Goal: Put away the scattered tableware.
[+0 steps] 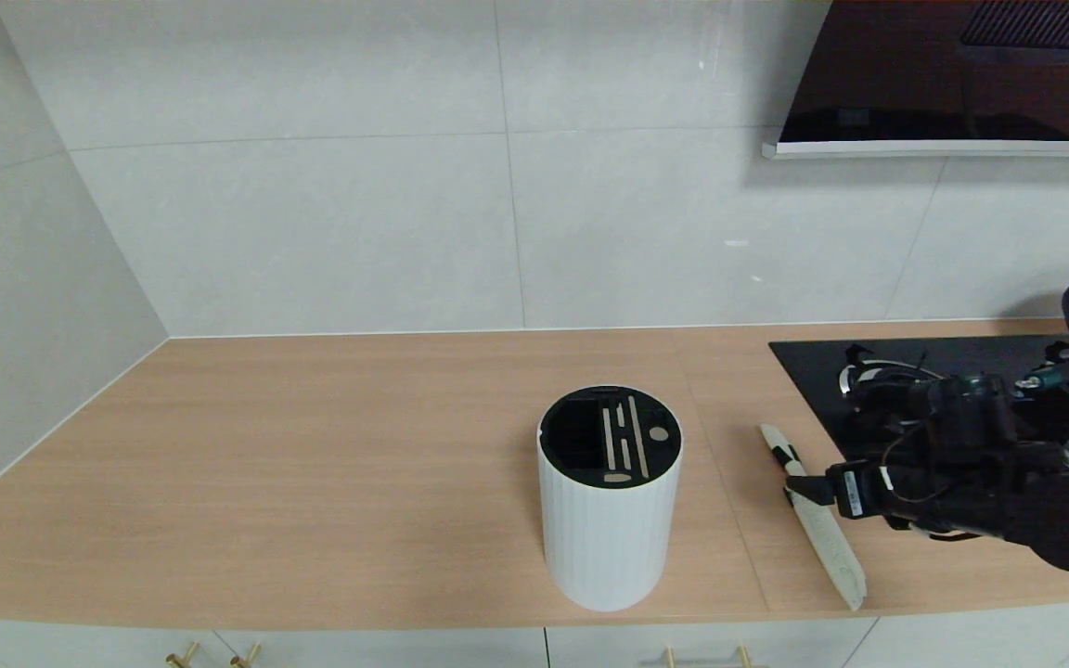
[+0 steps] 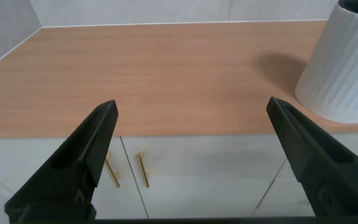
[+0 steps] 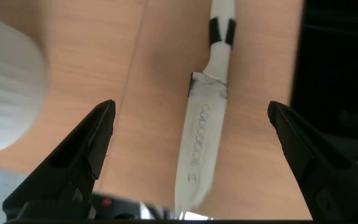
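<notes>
The knife [image 1: 831, 547] lay flat on the worktop [image 1: 312, 445] to the right of the white holder [image 1: 609, 501], well apart from it. Its handle pointed away to the back and its blade pointed to the front edge, where the tip came very near to the border of the worktop. The right gripper [image 3: 190, 115] hung over the knife, about where the blade meets the handle. Its jaws were wide open, one on each side of the knife, and they held nothing. The left gripper [image 2: 191, 109] was to the left of the holder, held back in front of the worktop, with its jaws also wide open and empty. In my judgement the first danger was the grasp itself. The knife is thin and lies flat, so the jaws would need to come very low, and they could scrape the worktop or close above the knife and miss it. If one jaw touched the knife before the other, it could push or turn it, and because the tip was so close to the front edge, the knife could slide off. A grip on the smooth blade instead of the handle could also slip when lifting. Later, the narrow slots [image 1: 623, 436] on top of the holder would ask for the blade to come down straight. A tilted knife could hit the rim, and a hard push could move or tip the tall holder. The black hob [image 1: 869, 371] to the right of the holder left only little room on that side.
</notes>
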{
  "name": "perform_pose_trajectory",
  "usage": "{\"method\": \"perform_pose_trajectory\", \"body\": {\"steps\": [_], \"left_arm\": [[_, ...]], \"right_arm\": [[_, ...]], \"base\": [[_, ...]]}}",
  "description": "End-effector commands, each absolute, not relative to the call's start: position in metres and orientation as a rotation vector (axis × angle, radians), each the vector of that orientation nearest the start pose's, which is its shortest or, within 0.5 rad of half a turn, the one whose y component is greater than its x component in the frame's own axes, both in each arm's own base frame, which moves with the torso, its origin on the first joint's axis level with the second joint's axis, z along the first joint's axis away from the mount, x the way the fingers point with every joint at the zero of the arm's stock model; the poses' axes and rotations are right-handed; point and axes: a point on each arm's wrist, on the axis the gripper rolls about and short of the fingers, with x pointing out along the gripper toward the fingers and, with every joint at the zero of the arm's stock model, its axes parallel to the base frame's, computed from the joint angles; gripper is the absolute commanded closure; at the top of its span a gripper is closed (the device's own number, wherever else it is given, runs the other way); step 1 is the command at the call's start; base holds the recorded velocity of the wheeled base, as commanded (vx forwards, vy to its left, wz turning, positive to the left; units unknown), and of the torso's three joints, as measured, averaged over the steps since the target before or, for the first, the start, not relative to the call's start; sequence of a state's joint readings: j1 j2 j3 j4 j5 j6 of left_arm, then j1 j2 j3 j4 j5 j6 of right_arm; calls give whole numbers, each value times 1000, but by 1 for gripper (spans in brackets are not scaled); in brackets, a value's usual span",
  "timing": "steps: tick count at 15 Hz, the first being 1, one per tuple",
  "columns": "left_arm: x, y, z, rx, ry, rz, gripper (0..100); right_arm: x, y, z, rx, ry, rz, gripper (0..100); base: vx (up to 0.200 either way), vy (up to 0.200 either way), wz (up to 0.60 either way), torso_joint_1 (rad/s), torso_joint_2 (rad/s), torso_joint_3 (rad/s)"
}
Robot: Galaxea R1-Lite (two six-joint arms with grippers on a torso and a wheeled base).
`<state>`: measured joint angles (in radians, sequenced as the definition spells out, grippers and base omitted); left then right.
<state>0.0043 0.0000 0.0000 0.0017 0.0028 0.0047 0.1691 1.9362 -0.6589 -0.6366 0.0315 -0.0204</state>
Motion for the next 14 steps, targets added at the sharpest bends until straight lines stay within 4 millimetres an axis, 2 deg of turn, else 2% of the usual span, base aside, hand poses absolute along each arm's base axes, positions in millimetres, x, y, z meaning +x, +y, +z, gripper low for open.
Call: {"method": "perform_pose_trajectory", "body": {"steps": [1,4,8,14], "left_arm": [[-23,0,75,5,2,8,0],[-23,0,75,5,2,8,0],[-23,0,75,5,2,8,0],[-23,0,75,5,2,8,0]], "right_arm": [[320,57,40,-70,697,192,0],[328,57,19,-69,696,186,0],[335,56,4,-82,677,141,0],[341,53,0,-73,667,125,0]], "base": [[0,0,0,0,0,0],[0,0,0,0,0,0],[0,0,0,0,0,0],[0,0,0,0,0,0]]}}
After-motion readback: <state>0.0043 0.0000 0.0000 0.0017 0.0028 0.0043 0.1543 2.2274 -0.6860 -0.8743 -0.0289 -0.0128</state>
